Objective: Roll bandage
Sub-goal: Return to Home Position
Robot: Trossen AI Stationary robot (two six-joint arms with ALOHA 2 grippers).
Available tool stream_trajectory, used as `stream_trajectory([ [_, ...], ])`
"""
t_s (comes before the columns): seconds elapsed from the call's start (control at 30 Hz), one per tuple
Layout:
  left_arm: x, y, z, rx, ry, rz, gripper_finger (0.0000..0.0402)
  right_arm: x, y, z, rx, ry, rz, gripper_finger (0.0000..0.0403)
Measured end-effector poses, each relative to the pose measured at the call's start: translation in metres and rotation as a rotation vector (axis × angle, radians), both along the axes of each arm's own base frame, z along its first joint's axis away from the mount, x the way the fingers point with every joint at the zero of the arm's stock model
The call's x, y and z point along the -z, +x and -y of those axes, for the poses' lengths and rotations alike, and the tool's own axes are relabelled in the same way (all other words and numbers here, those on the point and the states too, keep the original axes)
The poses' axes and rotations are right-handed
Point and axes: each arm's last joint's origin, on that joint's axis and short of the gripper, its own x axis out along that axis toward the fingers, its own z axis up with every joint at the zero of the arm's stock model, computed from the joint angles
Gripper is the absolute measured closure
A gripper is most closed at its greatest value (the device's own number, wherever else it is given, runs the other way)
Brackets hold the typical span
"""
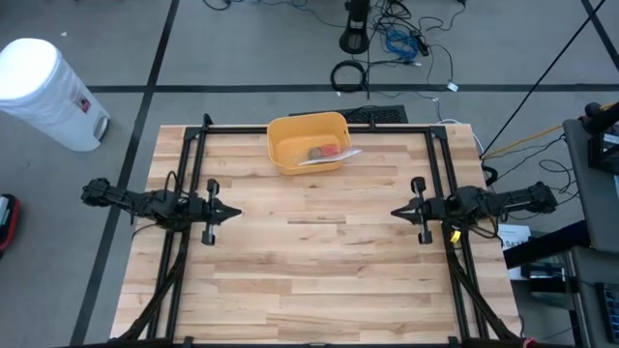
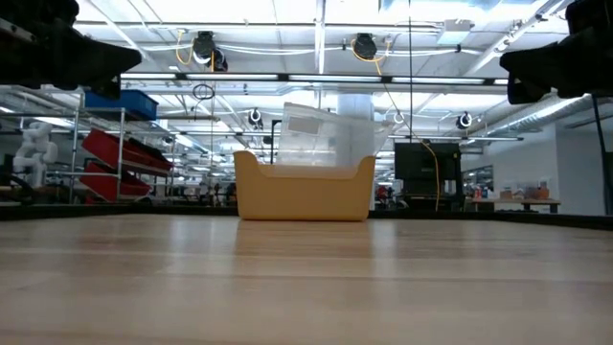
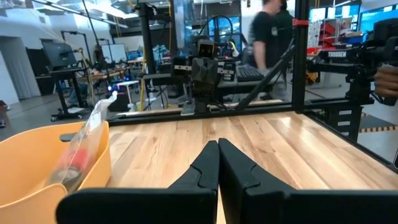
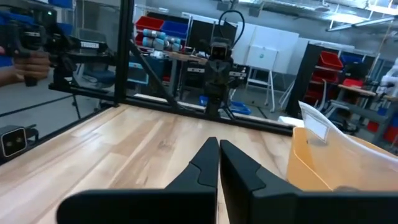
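The wooden worktop [image 1: 319,271] is considered first: only one thing is seen on it, near its 12 o'clock edge, so nothing lies in the way of the arms. The left hand [image 1: 236,211] is held over the worktop at 9 o'clock and the right hand [image 1: 395,211] at 3 o'clock. Their tips are pointed at each other but well apart, and on both the fingers are pressed together on nothing. A collision is judged unlikely unless both are driven toward the middle. The yellow bin [image 1: 279,145] stands upright at 12 o'clock, well apart from both hands, so a knock is hardly to be feared. More risk is found in the transparent zip bag [image 1: 340,156] inside it. The bag is leaned toward the 3 o'clock wall and its top stands above the rim, so it could slide or be tipped out if the bin is shaken. A red roll [image 1: 331,151] and a darker roll [image 1: 315,153] are seen in the bag. Whether the seal is fully pressed cannot be told; if not, they could slip out and unroll.
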Motion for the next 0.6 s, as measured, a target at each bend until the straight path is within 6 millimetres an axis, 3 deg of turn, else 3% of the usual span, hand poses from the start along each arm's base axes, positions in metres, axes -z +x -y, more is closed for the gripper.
stream_trajectory([
  [0.6, 0.002, 0.000, 0.000, 0.011, -0.007, -0.005, 0.0400, 0.006, 0.002, 0.013, 0.064, 0.053, -0.061, 0.0403],
])
